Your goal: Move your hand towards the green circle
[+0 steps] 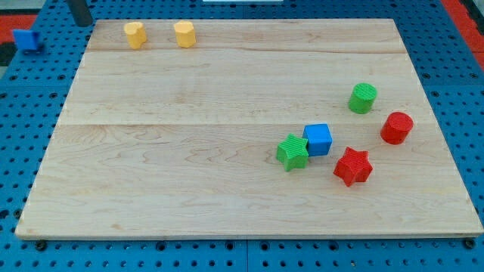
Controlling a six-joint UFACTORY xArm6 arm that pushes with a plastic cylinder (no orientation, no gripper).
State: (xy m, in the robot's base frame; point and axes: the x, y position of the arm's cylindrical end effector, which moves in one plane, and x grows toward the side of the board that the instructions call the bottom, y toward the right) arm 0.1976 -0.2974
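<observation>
The green circle [363, 98] stands upright on the wooden board [189, 151] at the view's right. My tip [85, 23] is a dark rod end at the view's top left corner, just at the board's top edge. It is far from the green circle, up and to the left of it. The nearest block to the tip is a yellow one [134, 35].
A second yellow block [184, 34] stands right of the first. A red circle [396, 128] is below right of the green circle. A blue cube [318, 140], a green star [293, 153] and a red star [353, 166] cluster lower down. A blue piece [26, 39] lies off the board at left.
</observation>
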